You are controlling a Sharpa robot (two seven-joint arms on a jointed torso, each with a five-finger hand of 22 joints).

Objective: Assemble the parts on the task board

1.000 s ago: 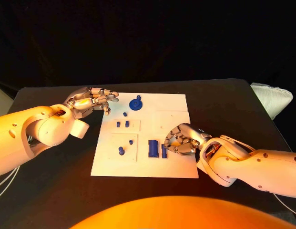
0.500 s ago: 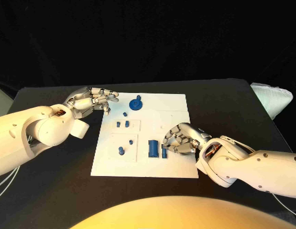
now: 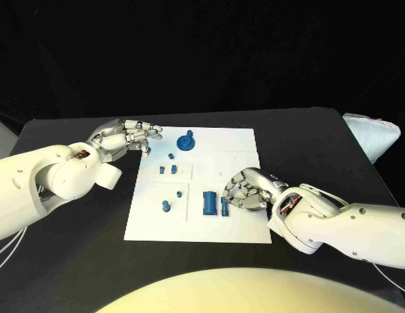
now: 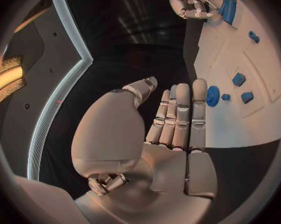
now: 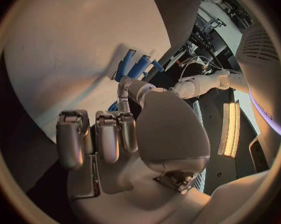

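We see the task board (image 3: 230,147) lying in the middle of the black table (image 3: 334,150), with the blue parts spread on it: a round part (image 3: 187,140) near the board's 12 o'clock edge, a few small parts (image 3: 167,169) a little below it, two small parts (image 3: 165,207) toward 7 o'clock, and two long blue bars (image 3: 210,203) standing side by side near 5 o'clock. Our right hand (image 3: 247,190) rests at the board's 4 o'clock side, just beside the bars, with its fingers curled in; in the right wrist view the thumb reaches toward the bars (image 5: 133,64), but we cannot tell if it already touches or pinches one. Our left hand (image 3: 122,139) hovers at the board's 10 o'clock corner, off the round part, and in the left wrist view its fingers (image 4: 180,115) are straight and pressed together, holding nothing. We judge that the step in hand is to take or seat one of the long bars. The next move probably calls for a secure pinch on one bar without pushing its neighbour, while the left hand could steady the board.
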